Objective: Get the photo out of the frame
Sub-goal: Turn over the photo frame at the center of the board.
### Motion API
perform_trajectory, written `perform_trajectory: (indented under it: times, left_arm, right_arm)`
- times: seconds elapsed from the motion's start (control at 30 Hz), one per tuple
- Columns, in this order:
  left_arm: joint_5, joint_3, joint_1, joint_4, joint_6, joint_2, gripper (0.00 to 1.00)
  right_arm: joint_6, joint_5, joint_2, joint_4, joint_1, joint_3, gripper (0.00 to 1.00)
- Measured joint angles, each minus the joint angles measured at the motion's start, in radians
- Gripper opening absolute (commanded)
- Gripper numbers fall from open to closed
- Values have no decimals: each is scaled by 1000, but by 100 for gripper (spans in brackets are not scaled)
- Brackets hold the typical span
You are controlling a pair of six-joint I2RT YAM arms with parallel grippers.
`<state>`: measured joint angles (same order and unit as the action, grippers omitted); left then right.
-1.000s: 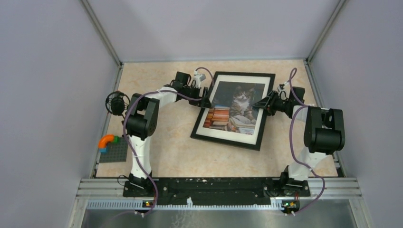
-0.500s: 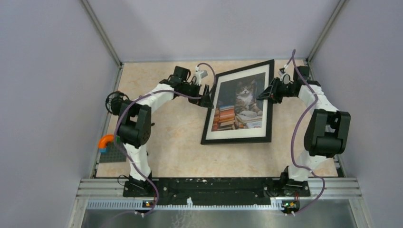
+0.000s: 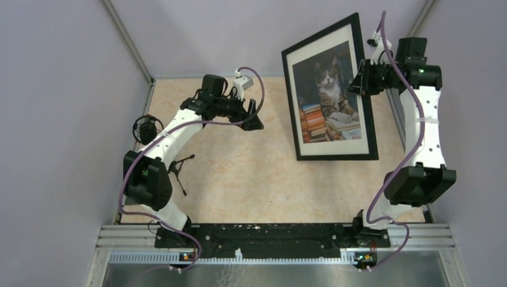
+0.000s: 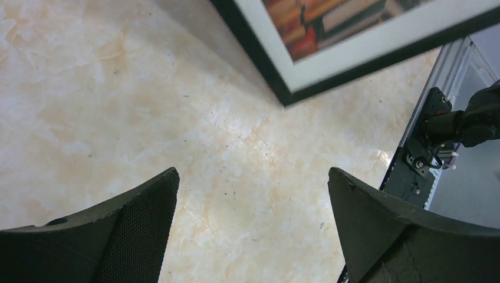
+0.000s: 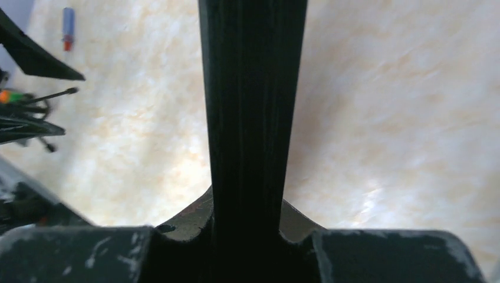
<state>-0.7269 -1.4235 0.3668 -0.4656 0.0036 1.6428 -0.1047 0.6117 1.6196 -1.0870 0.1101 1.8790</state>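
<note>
Left fingers: spread wide and released. Nothing is between them, and only bare table shows through the gap.
Left gripper: hangs above the table and touches nothing. The task's object is well apart from its fingertips, on their right-hand side.
The frame: raised and standing steeply on end, picture face toward the overhead camera. One lower corner appears ahead of the left fingertips in the left wrist view. Whether the bottom edge rests on the table cannot be told.
The photo: seated inside the frame, with the cat, the books and the white margin all showing within the black border. No edge is out.
Right fingers: clenched on the frame's right-hand rail, which runs straight out from between the pads.
Right gripper: high at the far right, carrying the frame alone by that one rail.
Done so far: the frame is picked up and under control; nothing more, in my judgement.
Outstanding: the back is not in view. It has to be reached and opened, and the photo drawn clear. The removal itself has not begun.
</note>
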Motion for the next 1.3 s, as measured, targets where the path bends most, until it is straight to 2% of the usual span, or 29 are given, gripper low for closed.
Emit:
perform_trajectory:
  times: [0.17,0.33,0.47,0.8,1.07,1.23,1.3]
  left_arm:
    - [33,14,-7,-26,0,-28,99]
    - [71,17,-23,-31,-1,-77,99]
    - [74,17,-51,-32,-18,-104,99]
    - [88,-49,-158,-52,-116,-157,99]
    - [150,-39,-187,11,-191,-317,99]
    - [151,-21,-187,26,-207,-330,99]
    - [157,0,-187,27,-210,-329,99]
  right_arm:
    - [-135,-124,-16,7,-34,138,0]
    - [-315,-355,-58,64,-163,126,0]
    - [-459,-539,-134,176,-309,-31,0]
    - [-740,-861,-298,515,-707,-604,0]
    - [-810,-994,-322,698,-827,-860,0]
    - [-818,-1094,-319,826,-931,-991,0]
    - [-820,-1139,-304,914,-973,-1044,5]
